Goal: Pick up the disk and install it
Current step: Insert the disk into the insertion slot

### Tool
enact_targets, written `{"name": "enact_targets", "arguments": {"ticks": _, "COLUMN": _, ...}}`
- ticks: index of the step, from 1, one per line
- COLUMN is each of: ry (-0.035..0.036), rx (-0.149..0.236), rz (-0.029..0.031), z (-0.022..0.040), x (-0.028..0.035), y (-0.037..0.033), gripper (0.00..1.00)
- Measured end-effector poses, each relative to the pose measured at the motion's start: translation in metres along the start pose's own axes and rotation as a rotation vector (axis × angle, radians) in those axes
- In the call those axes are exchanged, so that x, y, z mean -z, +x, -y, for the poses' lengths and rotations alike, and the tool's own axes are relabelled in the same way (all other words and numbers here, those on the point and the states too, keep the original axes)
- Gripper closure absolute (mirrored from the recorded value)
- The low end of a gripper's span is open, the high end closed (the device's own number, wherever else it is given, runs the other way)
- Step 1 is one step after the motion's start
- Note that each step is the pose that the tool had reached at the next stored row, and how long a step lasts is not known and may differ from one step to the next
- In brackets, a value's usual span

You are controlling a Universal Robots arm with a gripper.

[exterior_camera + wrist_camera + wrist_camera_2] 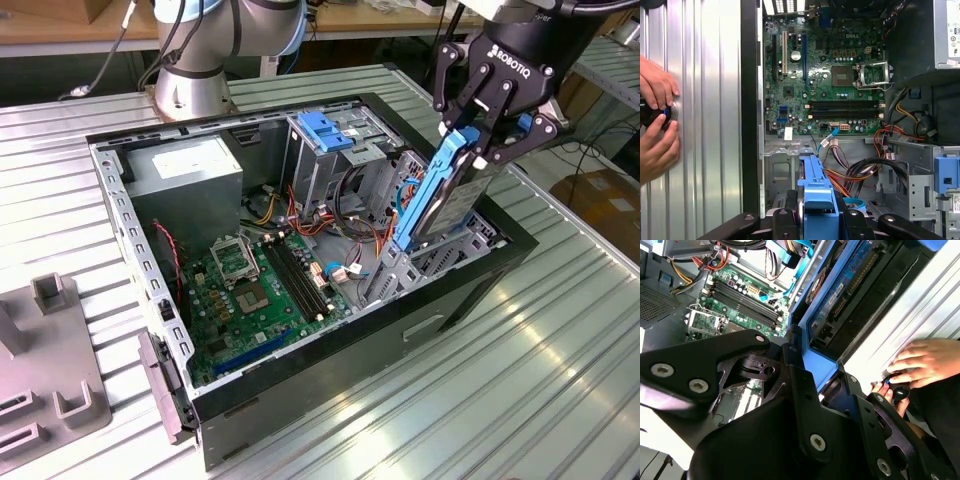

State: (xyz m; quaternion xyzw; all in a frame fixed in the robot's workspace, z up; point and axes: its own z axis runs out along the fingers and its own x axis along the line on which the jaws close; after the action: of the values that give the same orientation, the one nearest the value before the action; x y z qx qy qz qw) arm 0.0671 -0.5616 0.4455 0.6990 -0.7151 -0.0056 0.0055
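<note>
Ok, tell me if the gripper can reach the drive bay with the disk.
Probably yes: the gripper, shut on the disk, has its lower end at the open drive bay; cables lie beside it.

A ribbed silver sheet-metal tabletop (560, 380) fills the lower part of the exterior view, with bright glare streaking its lower right. A pale wooden workbench (40, 30) runs along the upper left edge. A brown cardboard box (600, 195) sits at the right edge.

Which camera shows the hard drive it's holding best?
The exterior view: the flat silver-grey metal disk in its blue plastic bracket shows most of its length, tilted, clamped in the gripper. Both wrist views catch close-up parts of its bracket.
</note>
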Motion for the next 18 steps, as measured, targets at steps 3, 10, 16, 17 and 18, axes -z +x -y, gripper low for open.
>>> {"name": "enact_targets", "arguments": {"ticks": 3, "ry": -0.0002, "rx": 0.0, "rz": 0.0, "z": -0.0001, "x": -0.0013, "y": 0.0, "gripper": 0.63}}
{"name": "enact_targets", "arguments": {"ticks": 10, "ry": -0.0005, "rx": 0.0, "rz": 0.0, "z": 0.0, "x": -0.007, "y": 0.0, "gripper": 0.63}}
{"name": "enact_targets", "arguments": {"ticks": 16, "ry": -0.0007, "rx": 0.0, "rz": 0.0, "z": 0.0001, "x": -0.0118, "y": 0.0, "gripper": 0.63}}
{"name": "enact_targets", "arguments": {"ticks": 17, "ry": -0.0007, "rx": 0.0, "rz": 0.0001, "z": 0.0002, "x": -0.0131, "y": 0.0, "gripper": 0.63}}
{"name": "enact_targets", "arguments": {"ticks": 18, "ry": -0.0007, "rx": 0.0, "rz": 0.0, "z": 0.0002, "x": -0.0144, "y": 0.0, "gripper": 0.63}}
